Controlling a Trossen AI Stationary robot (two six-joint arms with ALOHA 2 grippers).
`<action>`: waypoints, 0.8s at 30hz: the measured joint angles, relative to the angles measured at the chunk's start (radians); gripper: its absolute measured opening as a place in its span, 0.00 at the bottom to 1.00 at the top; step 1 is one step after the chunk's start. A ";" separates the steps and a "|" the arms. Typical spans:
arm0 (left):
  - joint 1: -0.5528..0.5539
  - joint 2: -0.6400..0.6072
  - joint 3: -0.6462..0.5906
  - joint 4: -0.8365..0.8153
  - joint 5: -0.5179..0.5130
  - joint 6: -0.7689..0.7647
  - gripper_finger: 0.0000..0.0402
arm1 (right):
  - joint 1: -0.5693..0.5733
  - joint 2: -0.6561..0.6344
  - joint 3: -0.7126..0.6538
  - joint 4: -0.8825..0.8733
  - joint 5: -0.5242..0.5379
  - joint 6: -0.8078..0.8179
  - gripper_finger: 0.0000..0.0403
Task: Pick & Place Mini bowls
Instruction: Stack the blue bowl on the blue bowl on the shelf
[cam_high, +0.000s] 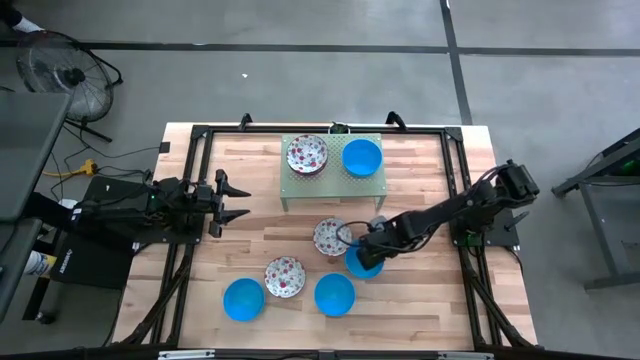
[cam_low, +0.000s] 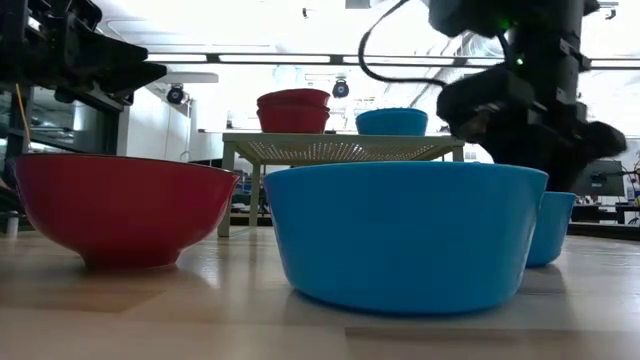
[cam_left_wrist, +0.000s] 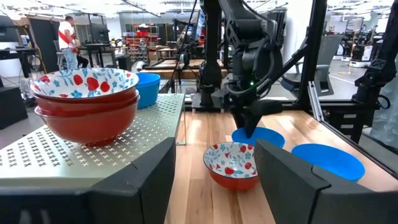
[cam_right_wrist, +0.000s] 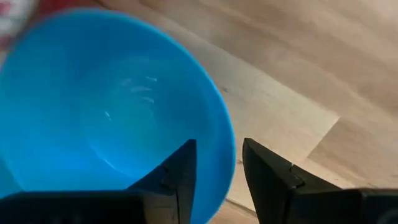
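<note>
Every mini bowl sits upright, mouth up; being round, none has a long axis. The right hand (cam_high: 366, 252) is at the blue bowl (cam_high: 364, 262) right of the tabletop's centre, one finger (cam_right_wrist: 180, 174) inside the wall and the other outside, straddling the rim; the fingers stand slightly apart, and whether they press the wall cannot be told. Just beside this bowl, at its ten o'clock, is a floral bowl (cam_high: 330, 237). At the six o'clock edge of the tabletop (cam_high: 420, 300) a blue bowl (cam_high: 243, 299), a floral bowl (cam_high: 284, 276) and another blue bowl (cam_high: 334, 294) lie in a row, close together. On the green stand (cam_high: 333, 180) at twelve o'clock are stacked floral bowls (cam_high: 307, 155) and a blue bowl (cam_high: 362, 157). Bare wood lies open at three o'clock and around nine o'clock, where the left hand (cam_high: 238, 200) hovers with fingers spread apart, empty.
</note>
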 joint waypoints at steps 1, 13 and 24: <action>0.000 0.000 0.000 0.000 0.002 0.000 0.53 | 0.000 0.000 -0.012 0.013 -0.008 0.004 0.29; 0.000 0.000 0.000 -0.030 0.006 -0.006 0.53 | -0.010 -0.073 -0.030 -0.005 -0.020 0.005 0.18; 0.000 0.000 0.000 -0.028 0.006 -0.007 0.53 | -0.038 -0.095 -0.030 -0.011 -0.026 -0.040 0.02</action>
